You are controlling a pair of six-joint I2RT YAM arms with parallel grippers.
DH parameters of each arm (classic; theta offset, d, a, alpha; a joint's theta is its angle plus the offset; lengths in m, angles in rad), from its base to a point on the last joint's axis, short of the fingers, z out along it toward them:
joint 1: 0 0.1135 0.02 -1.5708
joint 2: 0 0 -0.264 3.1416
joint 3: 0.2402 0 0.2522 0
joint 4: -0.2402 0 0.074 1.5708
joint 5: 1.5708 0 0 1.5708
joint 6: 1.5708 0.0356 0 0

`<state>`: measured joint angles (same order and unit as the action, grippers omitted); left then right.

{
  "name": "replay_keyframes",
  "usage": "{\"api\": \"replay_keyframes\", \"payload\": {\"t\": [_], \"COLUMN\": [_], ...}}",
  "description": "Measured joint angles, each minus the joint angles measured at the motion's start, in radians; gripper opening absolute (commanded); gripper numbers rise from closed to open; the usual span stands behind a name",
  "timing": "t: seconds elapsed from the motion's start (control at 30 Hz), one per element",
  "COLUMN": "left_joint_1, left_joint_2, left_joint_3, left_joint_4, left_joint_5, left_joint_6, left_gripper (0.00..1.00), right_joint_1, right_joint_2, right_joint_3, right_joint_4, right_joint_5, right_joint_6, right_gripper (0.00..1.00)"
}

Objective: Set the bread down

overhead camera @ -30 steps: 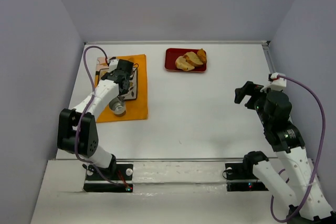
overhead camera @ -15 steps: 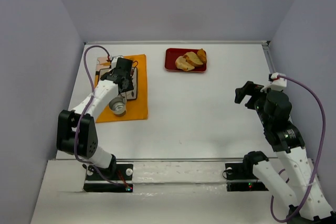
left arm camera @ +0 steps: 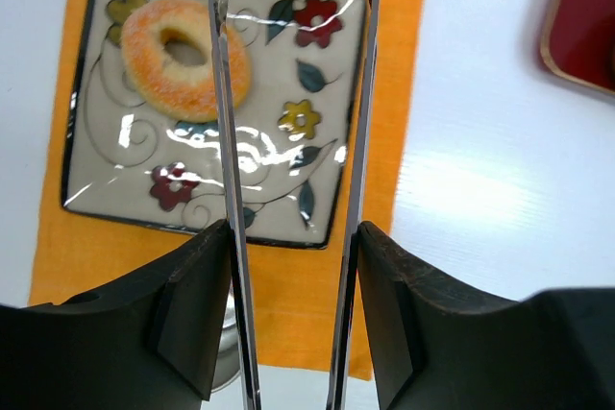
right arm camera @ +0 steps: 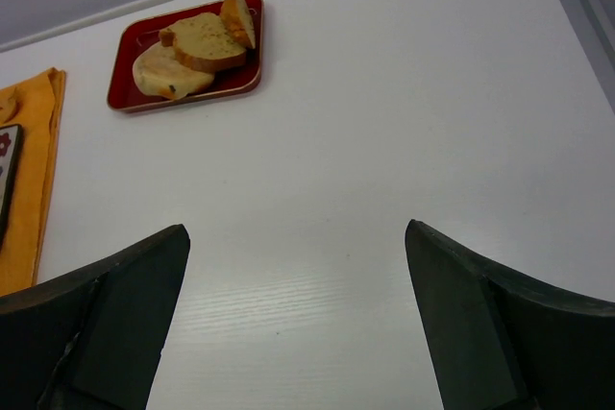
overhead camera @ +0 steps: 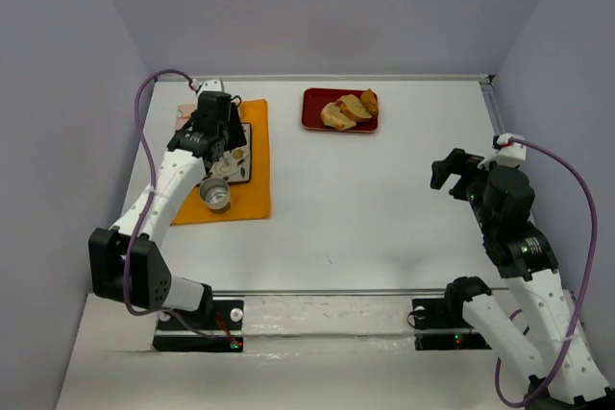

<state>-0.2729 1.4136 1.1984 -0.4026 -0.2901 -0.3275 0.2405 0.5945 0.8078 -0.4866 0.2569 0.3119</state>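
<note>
Several bread slices point(overhead camera: 348, 108) lie on a red tray point(overhead camera: 312, 122) at the far middle; they also show in the right wrist view point(right arm camera: 197, 40). A sugared ring-shaped bread point(left arm camera: 216, 74) lies on a square flowered plate point(left arm camera: 279, 189) on an orange mat point(left arm camera: 288, 295). My left gripper point(left arm camera: 293, 237) holds metal tongs point(left arm camera: 231, 189), whose two arms stand apart above the plate, empty. In the top view the left gripper point(overhead camera: 216, 127) is over the plate's point(overhead camera: 236, 162) far end. My right gripper point(right arm camera: 296, 237) is open and empty, above bare table at the right point(overhead camera: 452, 172).
A metal cup point(overhead camera: 215, 194) stands on the orange mat point(overhead camera: 252, 189) just near the plate. The red tray's corner point(left arm camera: 586, 26) shows at the upper right of the left wrist view. Walls close the table on the left, back and right.
My left arm has lifted and drawn back toward the far left, with the tongs in it. The ring-shaped bread stays on the plate. The right arm has not moved.
</note>
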Motion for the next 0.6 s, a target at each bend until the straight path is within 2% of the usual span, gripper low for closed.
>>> {"api": "replay_keyframes", "payload": {"t": [0.17,0.33,0.47,0.6], "left_joint_1": [-0.002,-0.018,-0.064,-0.127], "left_joint_2": [-0.057,-0.072,-0.043,0.061], "left_joint_3": [0.008,0.008,0.009,0.061], "left_joint_4": [0.06,0.151,0.227,0.256], "left_joint_5": [0.122,0.311,0.435,0.511], "left_joint_6": [0.01,0.007,0.002,-0.004], "left_gripper": [0.6,0.6,0.6,0.6], "right_joint_1": [0.0,0.0,0.0,0.0], "right_joint_2": [-0.008,-0.009,-0.009,-0.009], "right_joint_3": [0.0,0.0,0.0,0.0], "right_joint_4": [0.0,0.0,0.0,0.0], "right_joint_5": [0.005,0.006,0.006,0.006], "right_joint_6": [0.0,0.0,0.0,0.0], "right_gripper": [1.0,1.0,1.0,1.0]}}
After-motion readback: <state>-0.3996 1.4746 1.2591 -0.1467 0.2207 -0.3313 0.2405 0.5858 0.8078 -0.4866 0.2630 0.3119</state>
